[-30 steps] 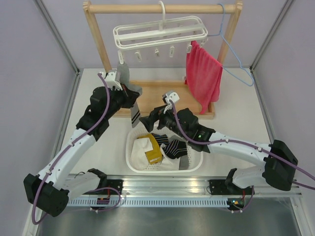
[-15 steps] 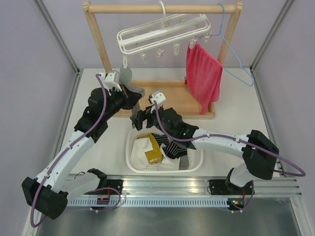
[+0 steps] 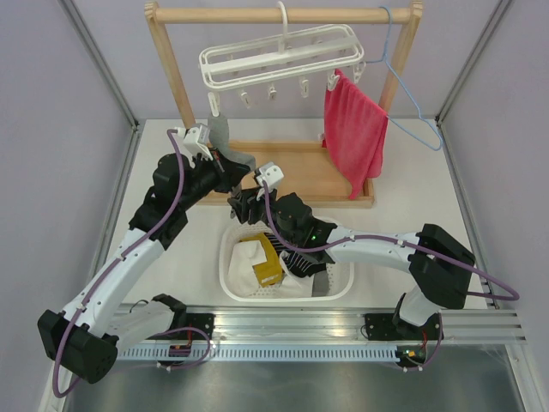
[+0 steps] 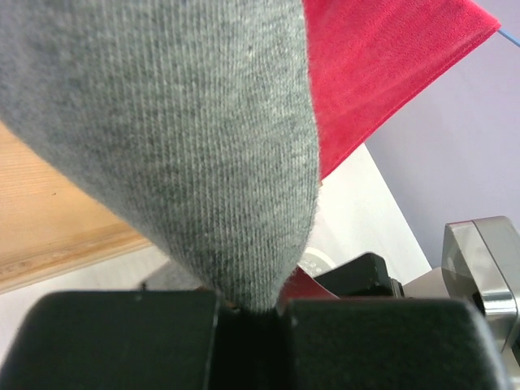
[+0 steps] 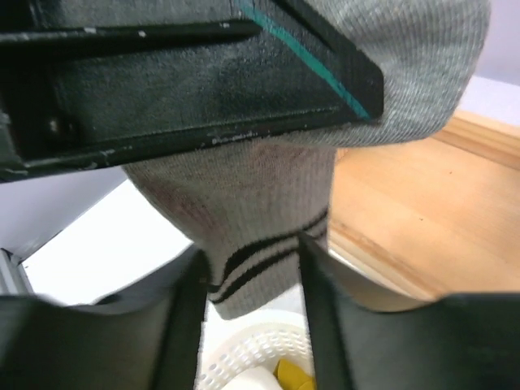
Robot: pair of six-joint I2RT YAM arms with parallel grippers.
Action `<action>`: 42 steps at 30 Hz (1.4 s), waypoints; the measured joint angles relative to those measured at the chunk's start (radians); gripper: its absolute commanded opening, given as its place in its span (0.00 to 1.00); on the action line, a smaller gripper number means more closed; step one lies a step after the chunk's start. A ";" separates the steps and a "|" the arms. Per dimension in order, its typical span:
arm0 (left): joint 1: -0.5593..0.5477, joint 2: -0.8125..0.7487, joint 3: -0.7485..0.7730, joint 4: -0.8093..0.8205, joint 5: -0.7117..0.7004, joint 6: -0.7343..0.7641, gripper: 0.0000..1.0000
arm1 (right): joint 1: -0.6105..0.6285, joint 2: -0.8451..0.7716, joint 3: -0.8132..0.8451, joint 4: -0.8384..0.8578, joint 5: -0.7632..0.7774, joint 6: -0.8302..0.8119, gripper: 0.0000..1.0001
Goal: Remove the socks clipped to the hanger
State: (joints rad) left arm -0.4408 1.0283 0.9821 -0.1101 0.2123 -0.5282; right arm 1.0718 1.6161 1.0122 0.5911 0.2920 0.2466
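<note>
From above, the white hanger (image 3: 279, 58) hangs by its hook from the wooden rail (image 3: 283, 15) at the far side. The grey sock (image 3: 220, 133) runs down from the hanger's leftmost clip. My left gripper (image 3: 230, 161) is clamped on that sock partway down. My right gripper (image 3: 241, 203) sits just nearer, at the sock's lower end. Below it stands the white basket (image 3: 343, 279), with a cream sock (image 3: 249, 255), a mustard sock (image 3: 268, 268) and a black-and-white striped sock (image 3: 296, 255) inside. The red towel (image 3: 353, 133) hangs to the right, beside the blue wire hanger (image 3: 412, 99). In my left wrist view, the grey sock (image 4: 179, 138) narrows into my tightly closed left gripper (image 4: 248, 307), with the red towel (image 4: 382, 73) behind. In my right wrist view, the sock's dark-striped cuff (image 5: 256, 260) hangs between my fingers (image 5: 183, 325). The jaws stand about halfway closed against its edges; I cannot tell whether they pinch it.
</note>
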 measured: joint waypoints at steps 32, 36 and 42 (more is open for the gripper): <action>0.000 -0.008 -0.007 -0.023 -0.117 0.002 1.00 | 0.006 -0.073 -0.090 0.014 0.108 0.030 0.01; 0.006 -0.029 -0.007 -0.024 -0.171 0.027 1.00 | 0.006 -0.097 -0.095 0.014 0.110 0.038 0.01; 0.009 -0.037 0.086 -0.057 -0.294 0.109 1.00 | 0.014 -0.100 -0.103 0.007 0.110 0.041 0.01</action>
State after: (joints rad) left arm -0.4320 0.9916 1.0679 -0.1669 -0.0814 -0.4191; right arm 1.0859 1.5158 0.9092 0.5980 0.4019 0.2878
